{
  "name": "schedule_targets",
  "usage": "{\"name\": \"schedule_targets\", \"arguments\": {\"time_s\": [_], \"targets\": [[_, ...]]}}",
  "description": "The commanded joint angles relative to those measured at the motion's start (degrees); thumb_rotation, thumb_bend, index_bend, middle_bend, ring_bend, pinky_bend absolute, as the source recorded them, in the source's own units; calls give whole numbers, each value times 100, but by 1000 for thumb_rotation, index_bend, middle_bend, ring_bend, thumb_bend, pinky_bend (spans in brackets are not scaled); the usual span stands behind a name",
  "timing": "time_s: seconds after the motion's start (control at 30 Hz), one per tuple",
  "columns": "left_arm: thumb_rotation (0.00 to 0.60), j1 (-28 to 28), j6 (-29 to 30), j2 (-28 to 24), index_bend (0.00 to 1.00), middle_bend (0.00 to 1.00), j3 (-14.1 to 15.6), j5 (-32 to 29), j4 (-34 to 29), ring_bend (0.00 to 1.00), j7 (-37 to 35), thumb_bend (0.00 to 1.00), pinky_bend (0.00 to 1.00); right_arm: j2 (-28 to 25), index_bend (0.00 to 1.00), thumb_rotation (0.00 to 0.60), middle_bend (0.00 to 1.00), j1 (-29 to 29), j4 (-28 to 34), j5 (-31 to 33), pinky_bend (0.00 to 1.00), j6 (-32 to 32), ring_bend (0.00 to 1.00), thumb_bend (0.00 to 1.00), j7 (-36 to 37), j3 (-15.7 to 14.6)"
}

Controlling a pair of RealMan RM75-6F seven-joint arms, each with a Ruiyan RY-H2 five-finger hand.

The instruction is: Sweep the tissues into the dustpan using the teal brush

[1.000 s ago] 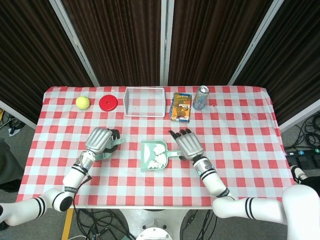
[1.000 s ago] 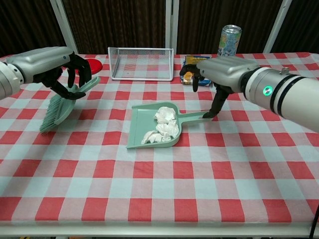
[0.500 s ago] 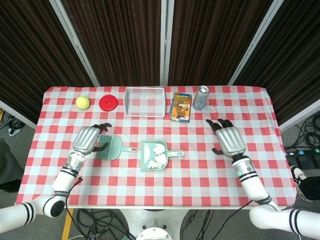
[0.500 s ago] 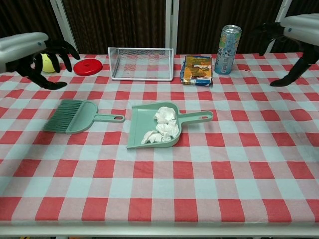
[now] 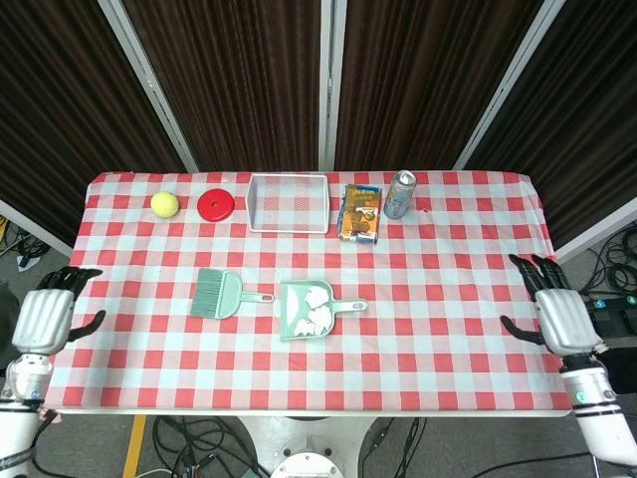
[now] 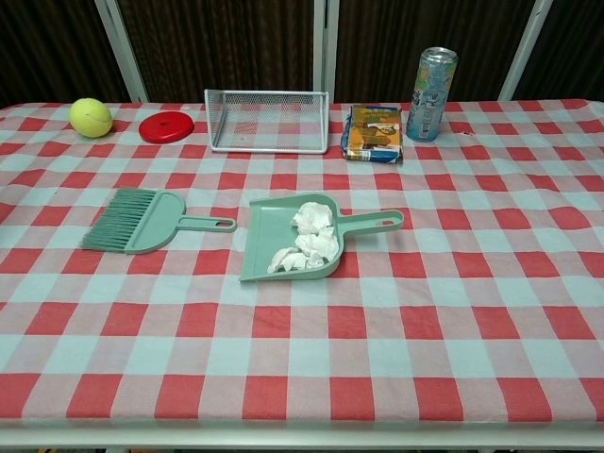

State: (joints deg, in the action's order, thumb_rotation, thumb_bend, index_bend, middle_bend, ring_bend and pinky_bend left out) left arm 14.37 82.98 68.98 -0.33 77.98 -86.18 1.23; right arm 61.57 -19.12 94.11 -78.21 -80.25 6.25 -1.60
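The teal brush [image 5: 221,294] [image 6: 142,219] lies flat on the checked cloth, bristles to the left, handle toward the dustpan. The teal dustpan [image 5: 296,321] [image 6: 260,250] rests just right of it with crumpled white tissues [image 5: 315,310] [image 6: 307,241] inside. My left hand [image 5: 45,316] hangs off the table's left edge, fingers apart, holding nothing. My right hand [image 5: 559,312] is off the right edge, also with fingers spread and empty. Neither hand shows in the chest view.
Along the back stand a yellow ball [image 5: 164,203] [image 6: 91,117], a red lid [image 5: 216,204] [image 6: 166,125], a white wire basket [image 5: 289,202] [image 6: 267,120], a snack box [image 5: 361,212] [image 6: 375,132] and a drink can [image 5: 399,193] [image 6: 432,80].
Both hands have pulled outward and off the table sides, leaving the chest view. The brush, released earlier, lies still beside the dustpan.
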Motion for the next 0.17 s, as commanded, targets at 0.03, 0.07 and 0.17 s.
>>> {"name": "schedule_targets", "arguments": {"time_s": [0.03, 0.07, 0.17], "targets": [[600, -503, 459, -136, 238, 270, 290, 113, -185, 184, 266, 252, 228, -71, 0, 600, 116, 427, -80, -163, 0, -381, 0, 155, 133, -144], [600, -599, 545, -138, 238, 269, 325, 124, -232, 184, 296, 247, 226, -64, 0, 600, 118, 510, -67, -182, 0, -456, 0, 150, 140, -156], [600, -848, 733, -103, 238, 269, 396, 171, -358, 184, 271, 246, 224, -2, 0, 600, 125, 758, -47, -285, 0, -720, 0, 148, 117, -158]]}}
